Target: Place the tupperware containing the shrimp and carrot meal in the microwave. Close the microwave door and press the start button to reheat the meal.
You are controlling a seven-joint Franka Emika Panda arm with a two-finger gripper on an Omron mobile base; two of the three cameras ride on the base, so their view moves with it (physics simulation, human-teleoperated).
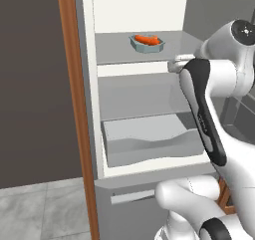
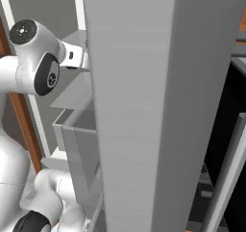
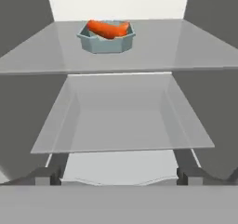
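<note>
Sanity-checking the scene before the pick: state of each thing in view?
tupperware: upright on the upper fridge shelf, untouched.
shrimp and carrot meal: inside the tupperware.
end effector: open, empty, pointed into the fridge, short of the tupperware.
fridge door: swung open.
glass shelf: bare, in place below the upper shelf.
crisper drawer: pushed in at the fridge bottom.
</note>
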